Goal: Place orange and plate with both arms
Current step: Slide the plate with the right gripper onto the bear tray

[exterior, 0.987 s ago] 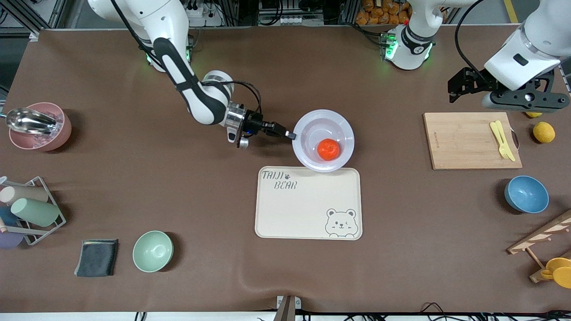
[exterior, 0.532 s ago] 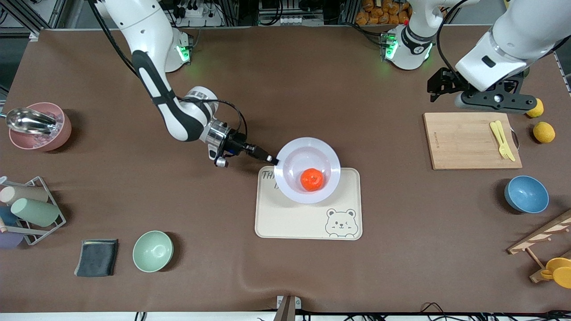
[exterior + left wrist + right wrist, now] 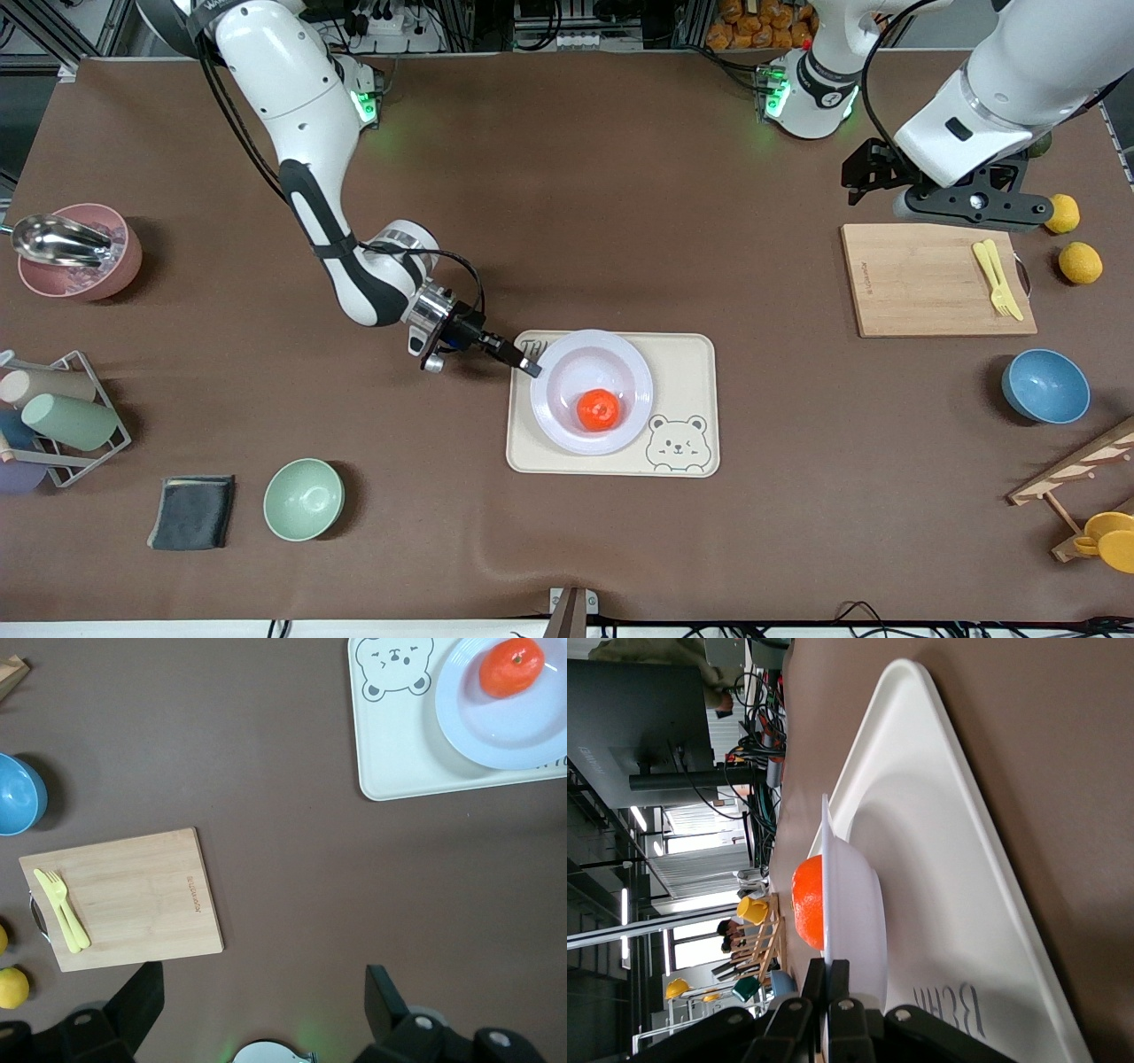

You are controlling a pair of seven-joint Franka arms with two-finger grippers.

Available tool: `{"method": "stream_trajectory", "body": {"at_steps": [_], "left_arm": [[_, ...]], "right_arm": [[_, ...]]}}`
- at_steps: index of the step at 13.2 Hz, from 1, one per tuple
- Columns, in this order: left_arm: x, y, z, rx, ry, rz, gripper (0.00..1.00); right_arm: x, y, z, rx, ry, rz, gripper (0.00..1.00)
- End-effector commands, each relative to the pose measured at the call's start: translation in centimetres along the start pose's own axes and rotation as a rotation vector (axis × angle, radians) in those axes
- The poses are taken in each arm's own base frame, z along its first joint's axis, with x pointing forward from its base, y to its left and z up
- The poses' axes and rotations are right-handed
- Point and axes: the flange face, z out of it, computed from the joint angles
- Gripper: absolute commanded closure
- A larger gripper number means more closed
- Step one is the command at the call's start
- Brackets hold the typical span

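The pale plate (image 3: 567,354) with the glossy orange (image 3: 599,410) in it is low over the cream bear tray (image 3: 682,372); I cannot tell whether it touches the tray. My right gripper (image 3: 529,366) is shut on the plate's rim at the side toward the right arm's end of the table. The right wrist view shows the right gripper (image 3: 827,979) pinching that rim, with the plate (image 3: 864,904), orange (image 3: 808,902) and tray (image 3: 948,842) edge-on. My left gripper (image 3: 873,168) hangs open and empty beside the cutting board. Its wrist view shows its fingers (image 3: 385,1001) wide apart, with the plate (image 3: 523,726) and orange (image 3: 511,666) farther off.
A wooden cutting board (image 3: 921,279) with a yellow fork (image 3: 997,276) lies under the left arm, with lemons (image 3: 1081,262) and a blue bowl (image 3: 1045,385) nearby. A mint bowl (image 3: 303,499), dark cloth (image 3: 192,512), cup rack (image 3: 53,416) and pink bowl (image 3: 80,252) are at the right arm's end.
My right gripper carried the plate and orange from the bare table beside the tray on the side of the robots' bases, to over the tray. The left arm drifted a little toward the right arm's end of the table.
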Motion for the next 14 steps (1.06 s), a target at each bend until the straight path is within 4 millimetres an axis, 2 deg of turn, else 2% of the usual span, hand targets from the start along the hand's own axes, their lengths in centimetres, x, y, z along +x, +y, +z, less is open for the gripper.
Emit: {"method": "stream_trajectory", "body": {"at_steps": [1, 2, 3, 5, 9, 11, 14], "left_arm": [[0.4, 0.2, -0.1, 0.017, 0.005, -0.01, 0.0], [0.5, 0.3, 0.0, 0.017, 0.004, -0.008, 0.0], [0.5, 0.3, 0.0, 0.017, 0.004, -0.008, 0.0], [0.5, 0.4, 0.0, 0.017, 0.004, -0.007, 0.0], [0.5, 0.6, -0.2, 0.016, 0.016, -0.005, 0.0], [0.5, 0.7, -0.4, 0.01, 0.028, -0.035, 0.0], [0.5, 0.7, -0.5, 0.011, 0.031, -0.063, 0.0]], "right_arm": [[0.2, -0.4, 1.3, 0.006, 0.02, 0.012, 0.34], [0.2, -0.4, 1.2, -0.003, 0.026, 0.037, 0.3], [0.3, -0.4, 1.0, -0.027, 0.037, 0.047, 0.16], [0.4, -0.5, 0.8, -0.065, 0.047, 0.028, 0.0], [2.3, -0.8, -0.1, -0.131, -0.021, 0.041, 0.0], [3.5, -2.5, -0.7, -0.169, -0.064, 0.069, 0.0], [6.5, -5.7, -2.4, -0.256, -0.112, 0.093, 0.0]]}}
